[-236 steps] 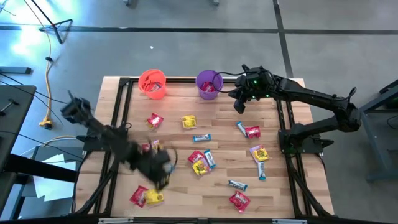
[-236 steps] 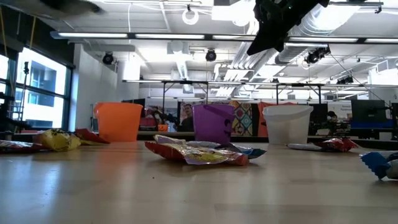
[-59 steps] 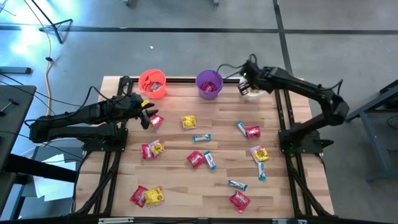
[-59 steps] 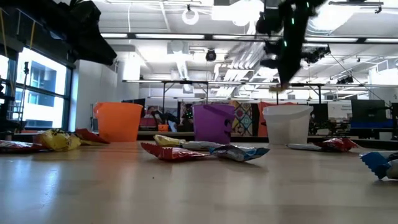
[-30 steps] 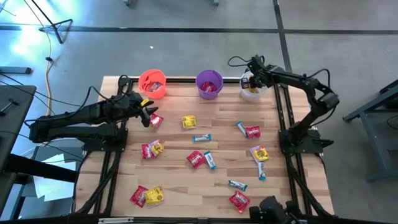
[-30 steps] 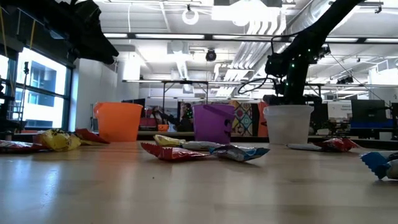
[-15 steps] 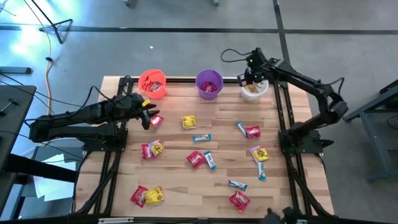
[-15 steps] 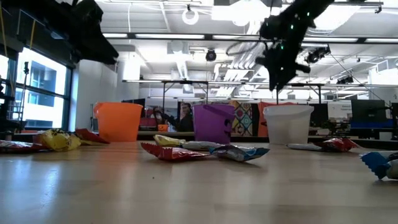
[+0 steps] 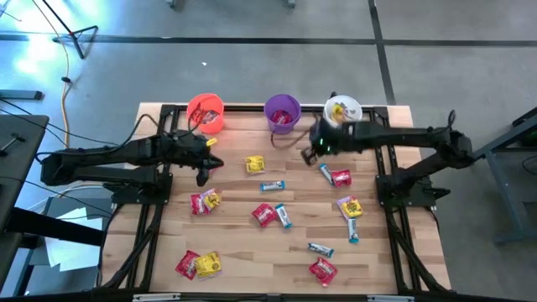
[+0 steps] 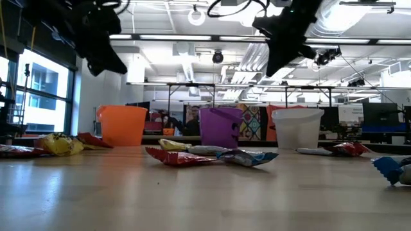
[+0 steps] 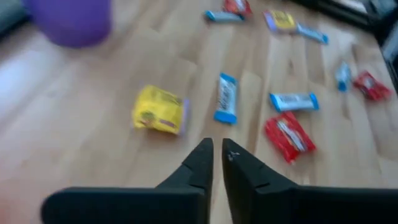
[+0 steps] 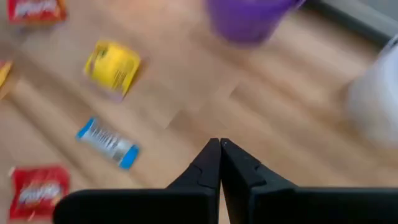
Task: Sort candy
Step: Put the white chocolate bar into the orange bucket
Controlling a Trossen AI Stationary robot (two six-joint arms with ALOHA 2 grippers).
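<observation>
The left gripper [image 9: 204, 173] hangs above the wood table [image 9: 235, 252] a little way in from its left edge, fingers pinched together and carrying nothing; its wrist view shows the two dark fingers [image 11: 200, 163] all but touching, with bare board beneath. The right gripper [image 9: 315, 152] hovers over the far middle of the table, just in front of the purple cup [image 9: 283, 113] and the white cup [image 9: 342, 111], likewise clenched and empty, its fingers [image 12: 211, 158] meeting at the tips. The candy lies scattered flat across the table. A yellow packet [image 9: 254, 164] sits between the two grippers, lying roughly square to the table edges. Just on the near side of it a slim blue-and-white bar [image 9: 271, 186] has its long axis running left to right. A second blue-and-white bar [image 9: 284, 216] lies close beside a red packet [image 9: 264, 215] near the table's middle, its length running front to back with a slight tilt. Near the right gripper a third bar [image 9: 325, 173] points obliquely toward the far left corner, its near end beside another red packet [image 9: 341, 178]. A fourth bar [image 9: 320, 249] lies toward the front, long axis mostly left to right. An orange cup [image 9: 205, 112] stands at the far left, and the white cup holds yellow sweets; the purple cup holds something red.
</observation>
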